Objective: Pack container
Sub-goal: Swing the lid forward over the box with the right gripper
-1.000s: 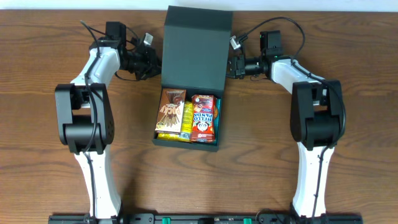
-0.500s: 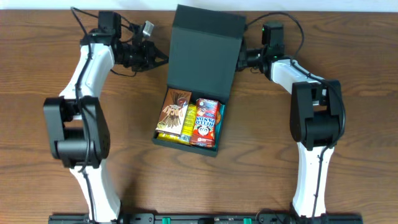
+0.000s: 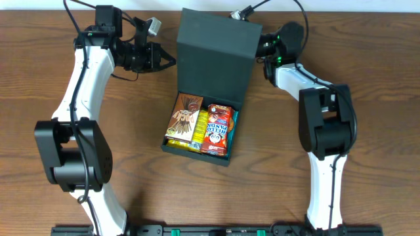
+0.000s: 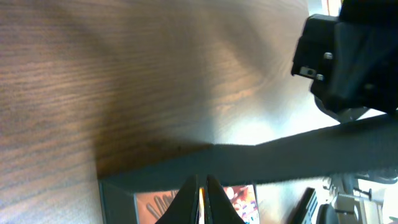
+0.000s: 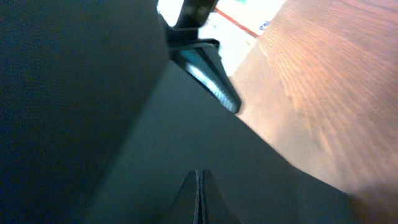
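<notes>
Between the left gripper (image 3: 167,59) and the right gripper (image 3: 258,47) stands the dark teal-black matte cardboard box (image 3: 215,60), hinged flap lid raised (colourful snack packets (image 3: 201,123) inside). Both pairs of jaws are pinched fully closed, empty, the left one just beside the left edge of the lid, the right one behind the lid.

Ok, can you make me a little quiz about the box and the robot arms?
1. True or false: the lid lies flat shut over the snacks.
2. What colour is the Hello Panda packet? A red, B green, C white.
3. Fill in: the left gripper has its fingers ___.
Key: 1 false, the lid is tilted up and the snacks show; 2 A; 3 shut.
</notes>
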Controlling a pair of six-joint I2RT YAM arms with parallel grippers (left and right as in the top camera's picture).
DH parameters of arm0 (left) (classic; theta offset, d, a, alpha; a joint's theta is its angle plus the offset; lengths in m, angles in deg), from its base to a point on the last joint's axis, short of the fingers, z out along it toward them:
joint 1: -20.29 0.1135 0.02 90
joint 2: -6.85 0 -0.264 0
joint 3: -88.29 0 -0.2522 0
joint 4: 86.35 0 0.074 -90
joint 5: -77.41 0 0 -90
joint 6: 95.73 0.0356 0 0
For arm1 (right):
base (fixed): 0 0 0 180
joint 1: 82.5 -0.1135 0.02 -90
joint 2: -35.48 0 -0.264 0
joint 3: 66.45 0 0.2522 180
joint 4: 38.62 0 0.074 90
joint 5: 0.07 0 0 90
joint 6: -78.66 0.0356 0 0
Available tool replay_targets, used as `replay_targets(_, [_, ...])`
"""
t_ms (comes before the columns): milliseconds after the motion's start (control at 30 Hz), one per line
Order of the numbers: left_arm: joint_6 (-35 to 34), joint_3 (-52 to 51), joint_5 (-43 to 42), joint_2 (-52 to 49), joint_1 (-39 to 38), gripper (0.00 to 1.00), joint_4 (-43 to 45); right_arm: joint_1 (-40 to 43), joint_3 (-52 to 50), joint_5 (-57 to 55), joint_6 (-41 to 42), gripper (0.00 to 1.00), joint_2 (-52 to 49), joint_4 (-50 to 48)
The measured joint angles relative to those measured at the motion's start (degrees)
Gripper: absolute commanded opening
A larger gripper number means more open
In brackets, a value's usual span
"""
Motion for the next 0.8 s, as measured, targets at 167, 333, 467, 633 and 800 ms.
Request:
replay_targets(167, [3.34, 0.0, 0.35, 1.81, 0.0, 0.06, -3.45, -2.38, 0.0, 0.13, 10.23, 0.02, 0.0, -3.85])
replay_targets(333, [7.72, 0.0, 0.59, 3.28, 0.0, 0.06, -8.55, -5.33, 0.0, 0.04, 15.91, 0.02, 0.0, -7.89])
replay_targets(467, [10.91, -0.04, 1.38, 4.33, 0.0, 0.06, -13.29, -7.17, 0.0, 0.11, 20.87, 0.02, 0.0, -14.12])
replay_targets(633, [15.34, -0.04, 1.42, 6.73, 0.0, 0.06, -17.62, -7.54, 0.0, 0.13, 24.2, 0.02, 0.0, -14.19])
replay_targets(800, [19.04, -0.04, 1.53, 9.6, 0.0, 0.06, -21.55, -6.93, 0.0, 0.15, 25.27, 0.02, 0.0, -14.21])
